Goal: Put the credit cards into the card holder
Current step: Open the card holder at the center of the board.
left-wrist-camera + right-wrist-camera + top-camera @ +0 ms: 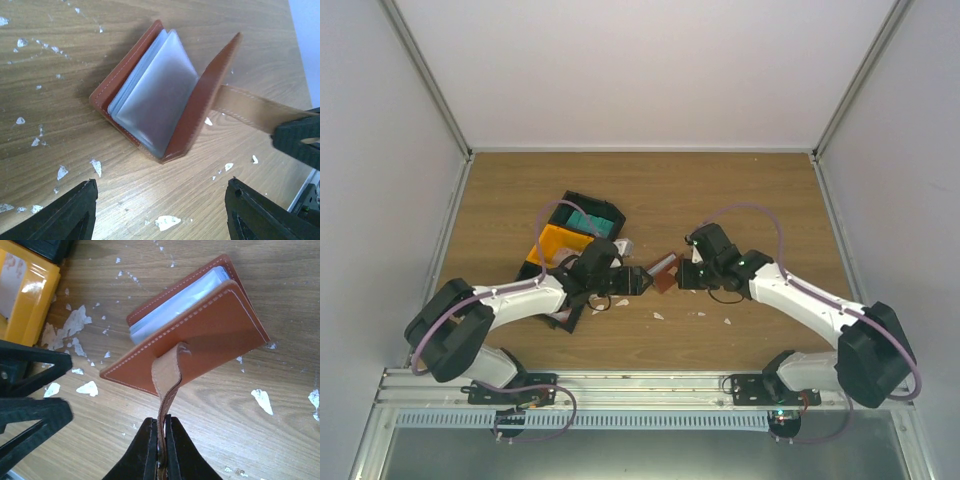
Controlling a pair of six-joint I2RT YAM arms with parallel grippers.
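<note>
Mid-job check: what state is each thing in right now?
card holder: open, one cover down, other lifted
strap: pinched in right gripper
right gripper: jaws shut on strap
left gripper: jaws open, empty
teal cards: lying in black bin

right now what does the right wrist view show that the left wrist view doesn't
Only the right wrist: the yellow bin and the outside of the raised cover of the card holder. Only the left wrist: the clear sleeves face on, past the open, empty left gripper. Both: the holder propped open on the flecked table, right gripper shut on its strap.
</note>
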